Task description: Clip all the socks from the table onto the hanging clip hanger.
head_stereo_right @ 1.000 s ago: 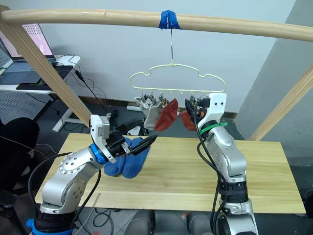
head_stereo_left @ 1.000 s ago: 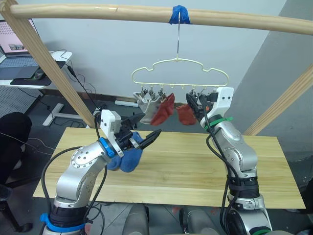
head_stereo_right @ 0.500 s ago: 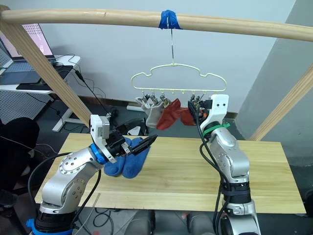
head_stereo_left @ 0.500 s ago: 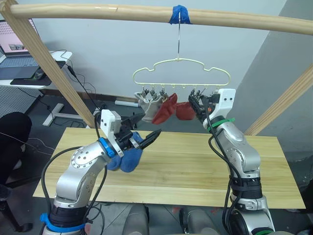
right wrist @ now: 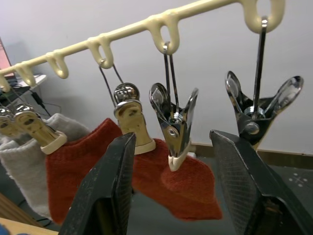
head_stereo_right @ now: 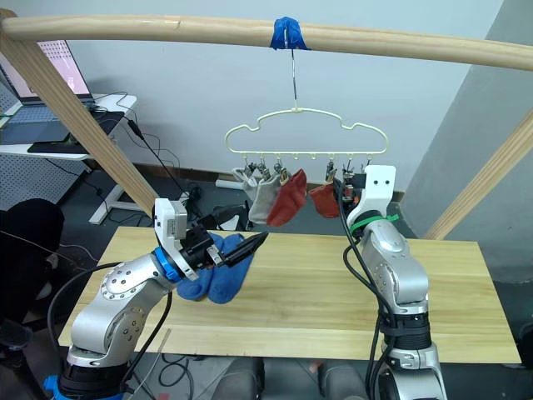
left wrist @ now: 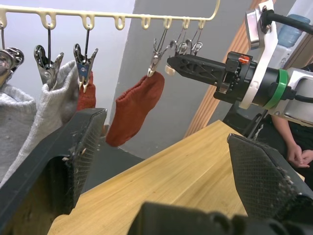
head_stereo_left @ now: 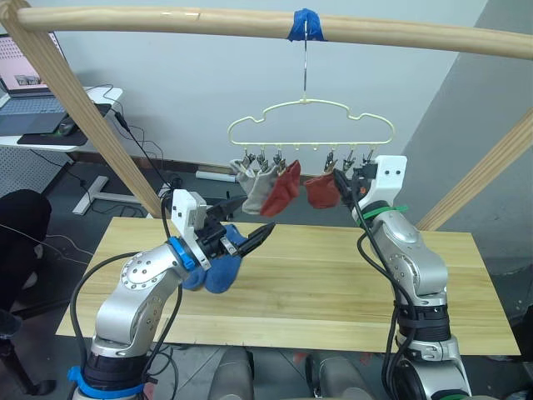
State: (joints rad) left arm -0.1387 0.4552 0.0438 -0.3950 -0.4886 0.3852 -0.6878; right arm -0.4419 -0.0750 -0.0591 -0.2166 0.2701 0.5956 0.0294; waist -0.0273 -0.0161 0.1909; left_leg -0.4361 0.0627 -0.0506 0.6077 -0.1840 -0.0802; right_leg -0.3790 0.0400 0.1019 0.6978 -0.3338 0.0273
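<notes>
The pale-yellow clip hanger (head_stereo_left: 310, 125) hangs by its hook from the taped rail. Clipped on it are two grey socks (head_stereo_left: 253, 183) and two rust-red socks (head_stereo_left: 283, 185) (head_stereo_left: 321, 192). My right gripper (head_stereo_left: 341, 185) stands open just right of the second red sock, its fingers either side of the next, bare clip. Two blue socks (head_stereo_left: 218, 267) lie on the table (head_stereo_left: 333, 283) at the left. My left gripper (head_stereo_left: 244, 222) hovers open over them, with nothing between its fingers (left wrist: 78, 142).
The pale wooden rail frame (head_stereo_left: 166, 21) spans overhead, with slanted posts (head_stereo_left: 92, 125) at left and right. Bare clips (right wrist: 257, 112) hang at the hanger's right end. A desk with a laptop (head_stereo_left: 42, 108) stands back left. A person's hands (left wrist: 293, 152) are beyond the table.
My right gripper drew back to the right from the second red sock, which hangs from its clip. The hanger swung slightly right. The left arm stayed put.
</notes>
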